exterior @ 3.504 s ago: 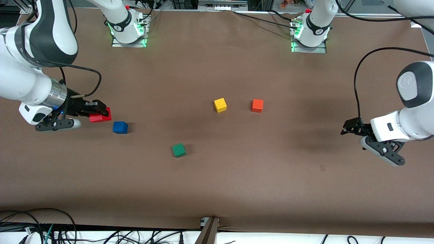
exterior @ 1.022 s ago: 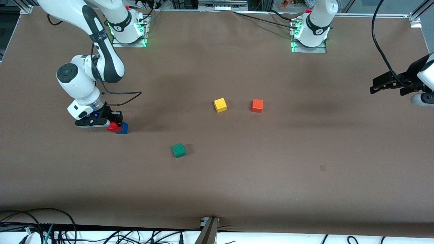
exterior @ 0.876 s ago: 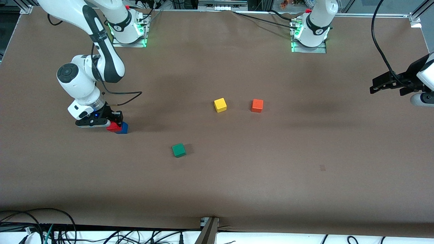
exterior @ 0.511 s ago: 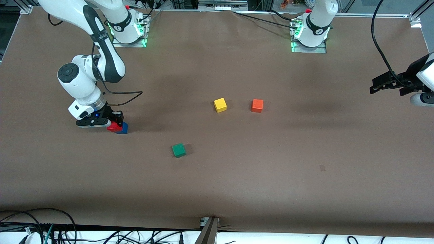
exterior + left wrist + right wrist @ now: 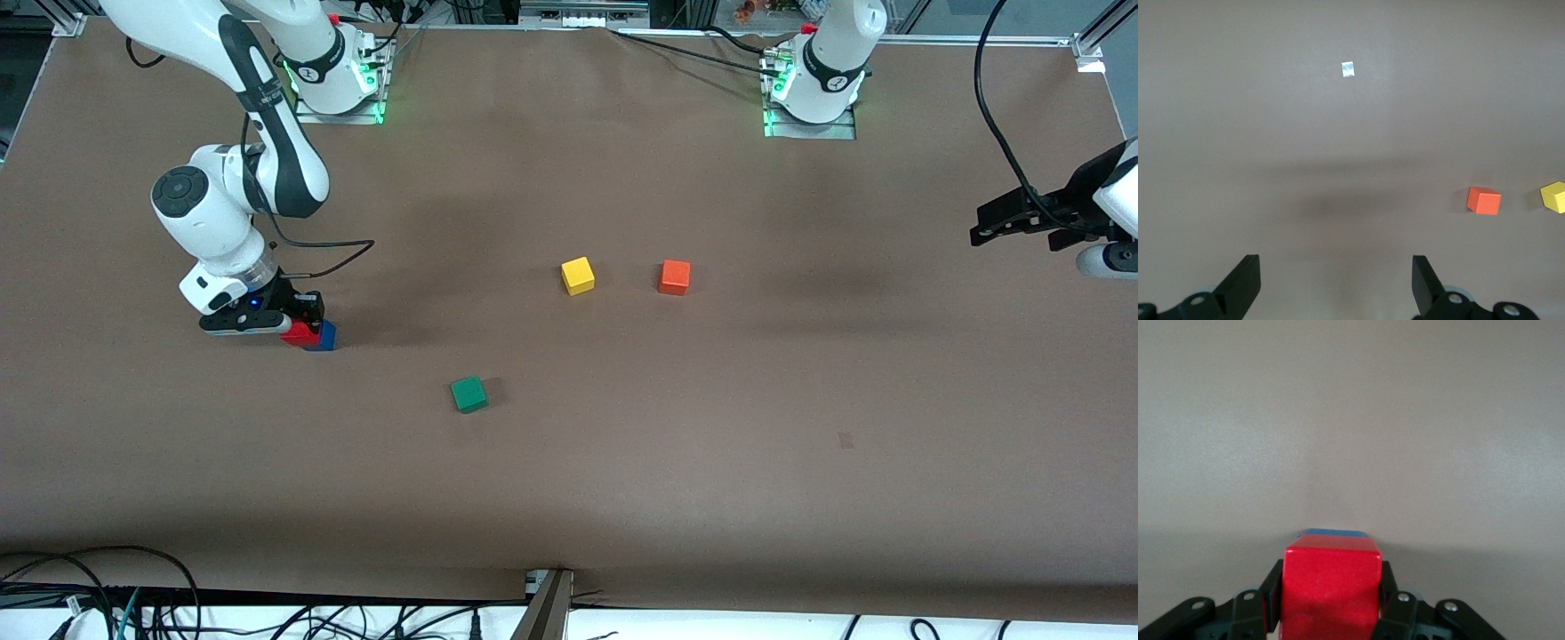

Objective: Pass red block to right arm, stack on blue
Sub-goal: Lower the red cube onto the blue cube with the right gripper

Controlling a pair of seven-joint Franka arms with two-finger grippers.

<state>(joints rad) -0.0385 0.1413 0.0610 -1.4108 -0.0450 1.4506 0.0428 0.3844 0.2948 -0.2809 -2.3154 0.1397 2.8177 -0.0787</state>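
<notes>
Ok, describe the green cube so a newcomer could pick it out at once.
Start at the brown table. Near its middle, the yellow cube and orange cube sit side by side. The green cube lies alone, nearer the front camera than those two and toward the right arm's end; it is the only green block.

No legible text or labels.

Robotics lab: bolted arm bases, cable tangle.

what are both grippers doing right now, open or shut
Left gripper: open, empty, waiting over the left arm's end of the table.
Right gripper: opening around the red block, which sits on the blue block.
</notes>
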